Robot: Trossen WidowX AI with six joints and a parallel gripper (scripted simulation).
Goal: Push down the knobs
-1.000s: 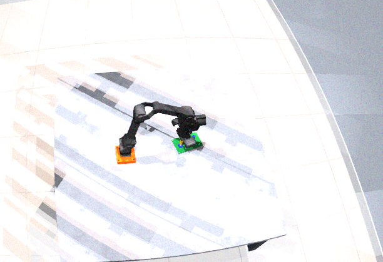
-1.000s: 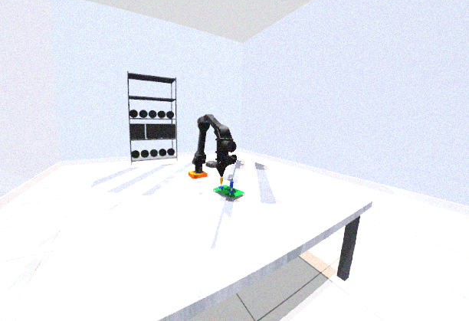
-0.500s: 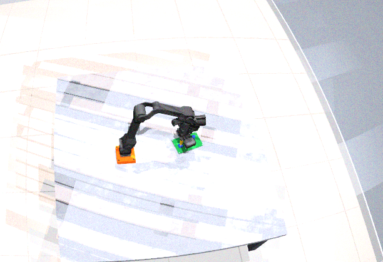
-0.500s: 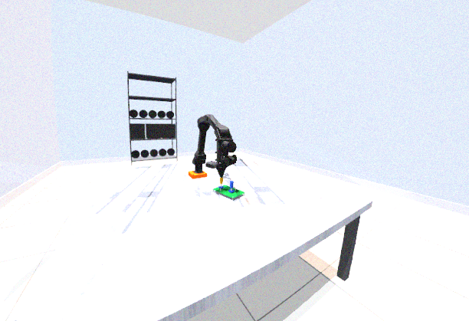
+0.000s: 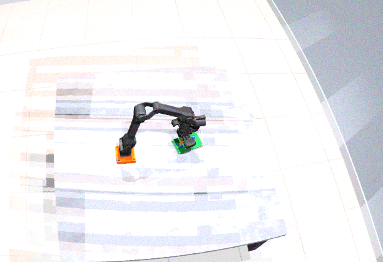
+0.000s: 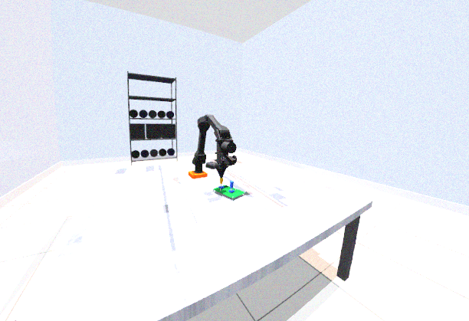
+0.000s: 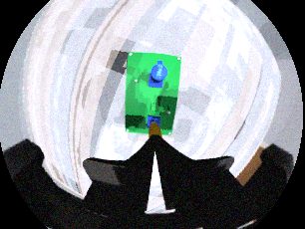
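Note:
The green circuit board [image 5: 179, 149] [image 6: 238, 195] [image 7: 141, 91] stands on the white table. An orange knob [image 5: 181, 144] [image 6: 220, 179] [image 7: 153, 130] sits at one end of the board, above a small blue potentiometer body [image 7: 152, 119]. A blue knob [image 5: 194, 137] [image 6: 231, 185] [image 7: 156, 74] stands raised on its shaft at the other end. My gripper [image 5: 181, 140] [image 6: 220, 174] [image 7: 155, 138] is shut and points straight down, with its closed fingertips right on top of the orange knob. It holds nothing. The blue knob is clear of the fingers.
The arm's orange base [image 5: 125, 157] [image 6: 198, 175] is fixed on the table to the left of the board. A dark shelf rack [image 6: 152, 118] stands against the far wall. The table edge and one leg [image 6: 348, 248] are at the near right.

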